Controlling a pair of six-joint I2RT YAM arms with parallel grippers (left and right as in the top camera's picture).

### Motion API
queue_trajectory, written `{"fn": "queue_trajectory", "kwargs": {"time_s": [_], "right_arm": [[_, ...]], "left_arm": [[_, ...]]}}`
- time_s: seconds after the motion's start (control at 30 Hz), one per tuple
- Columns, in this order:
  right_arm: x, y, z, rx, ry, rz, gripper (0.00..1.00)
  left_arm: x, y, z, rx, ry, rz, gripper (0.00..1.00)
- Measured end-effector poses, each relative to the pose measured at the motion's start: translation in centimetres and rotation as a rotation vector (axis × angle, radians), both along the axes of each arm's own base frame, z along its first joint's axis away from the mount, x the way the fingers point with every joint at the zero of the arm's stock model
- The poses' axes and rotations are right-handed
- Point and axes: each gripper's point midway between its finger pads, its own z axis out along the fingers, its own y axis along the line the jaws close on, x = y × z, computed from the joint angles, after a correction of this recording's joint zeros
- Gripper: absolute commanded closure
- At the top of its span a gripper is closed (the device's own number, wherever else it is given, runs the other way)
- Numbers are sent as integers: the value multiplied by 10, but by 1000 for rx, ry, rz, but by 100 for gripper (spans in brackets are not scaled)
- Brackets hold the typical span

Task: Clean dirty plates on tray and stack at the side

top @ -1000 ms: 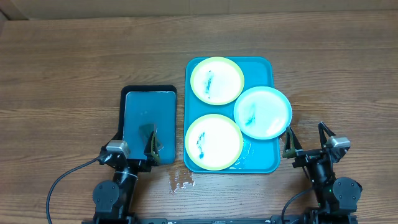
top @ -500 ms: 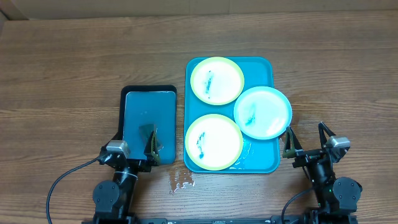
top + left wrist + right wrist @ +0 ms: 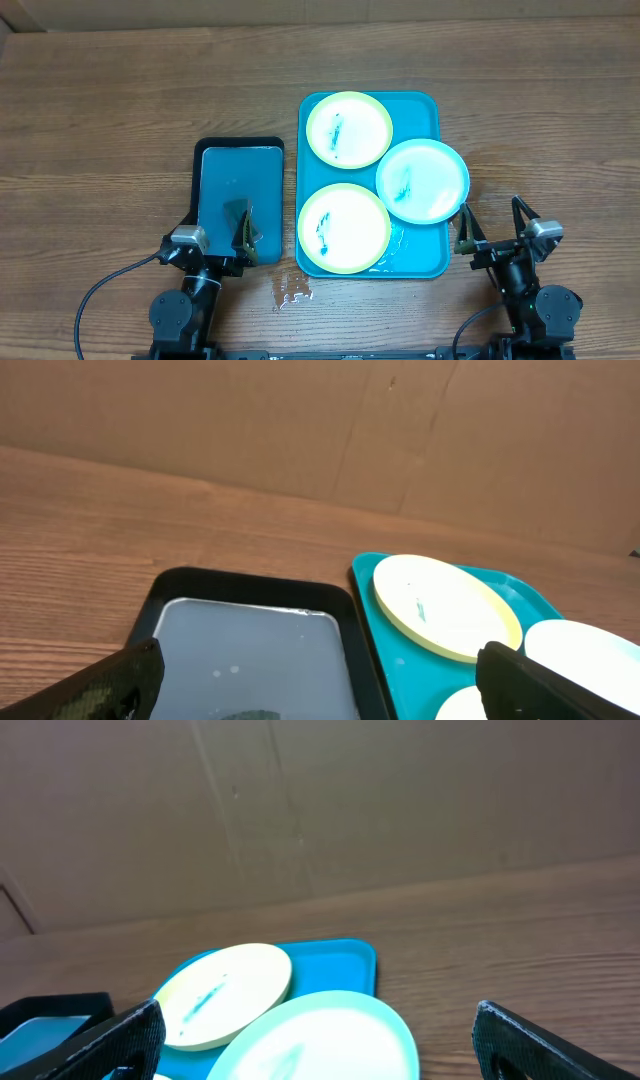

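The turquoise tray (image 3: pixel 424 106) holds a smeared far yellow-green plate (image 3: pixel 348 129), near yellow-green plate (image 3: pixel 343 228) and overhanging pale-blue plate (image 3: pixel 422 181).

My jaws stand wide apart above the near end of the black-edged tray (image 3: pixel 250 650) on the wood counter (image 3: pixel 120 520). Just right of that tray lies the turquoise tray (image 3: pixel 366 605), carrying a yellow-green rimmed plate (image 3: pixel 445 605) and, farther right, a paler plate (image 3: pixel 590 650).

Three plates (image 3: pixel 349 129), one turquoise tray (image 3: pixel 426 108), one dark tray (image 3: pixel 236 172).
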Motion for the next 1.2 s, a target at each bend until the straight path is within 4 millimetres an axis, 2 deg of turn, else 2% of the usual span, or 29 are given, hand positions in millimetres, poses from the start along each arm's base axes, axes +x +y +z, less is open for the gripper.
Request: {"fn": "queue_trajectory", "kwargs": {"time_s": [0.1,0.23,0.37,0.43,0.5,0.57,0.7,0.8,0.9,0.97,1.1,1.2], "right_arm": [[-2,10,0,43,11,60,1],[-7,25,1,127,35,151,0],[-11,34,1,190,61,210,0],[-14,39,4,206,69,237,0],[-18,42,20,207,53,262,0],[-25,45,47,194,28,279,0],[-40,46,107,136,40,279,0],[-41,43,139,104,125,250,0],[-37,40,157,84,264,229,0],[-31,39,167,82,362,224,0],[-14,36,179,74,466,220,0],[0,38,178,91,520,236,0]], "left_arm": [[0,-1,0,-31,5,-2,0],[0,-3,4,-159,7,-6,0],[-3,-16,39,-253,-109,-95,0],[-6,-23,47,-264,-127,-142,0],[-9,-28,49,-264,-114,-169,0],[-12,-30,57,-261,-89,-184,0],[-20,-33,97,-217,-23,-195,0],[-22,-35,127,-163,89,-201,0],[-17,-40,145,-114,234,-225,0],[-13,-44,149,-87,381,-250,0],[-5,-48,148,-80,604,-276,0],[4,-50,143,-82,721,-284,0]]}}
